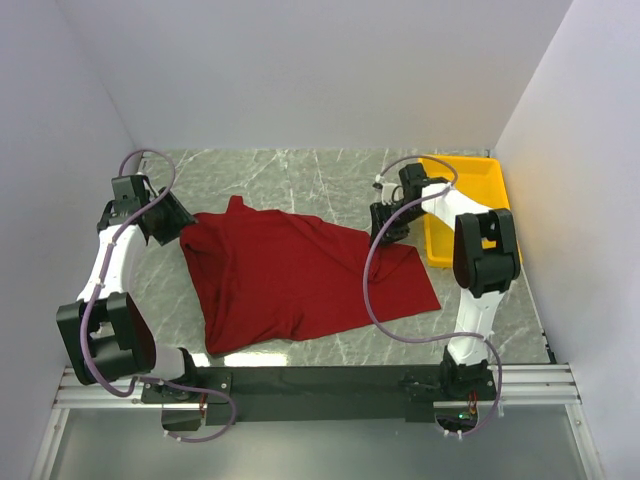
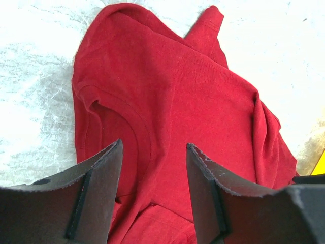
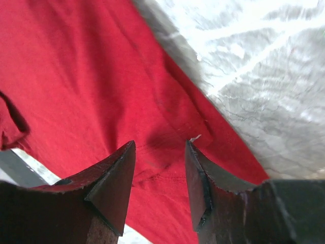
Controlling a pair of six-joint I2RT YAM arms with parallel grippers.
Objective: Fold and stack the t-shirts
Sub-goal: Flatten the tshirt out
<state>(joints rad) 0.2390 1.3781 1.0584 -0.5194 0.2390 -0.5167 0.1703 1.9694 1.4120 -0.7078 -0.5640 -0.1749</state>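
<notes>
A dark red t-shirt (image 1: 300, 280) lies spread and partly folded on the marble table, with a sleeve poking up at its far left. My left gripper (image 1: 172, 225) hovers at the shirt's left edge, open, with only cloth (image 2: 167, 101) seen below between its fingers. My right gripper (image 1: 385, 225) is over the shirt's right far corner, open, nothing held; the red fabric (image 3: 101, 76) and its hem lie beneath the jaws.
A yellow plastic tray (image 1: 478, 180) stands at the back right, beside the right arm. White walls enclose the table on three sides. Bare marble (image 1: 300, 170) shows beyond the shirt and at the front right (image 1: 480, 320).
</notes>
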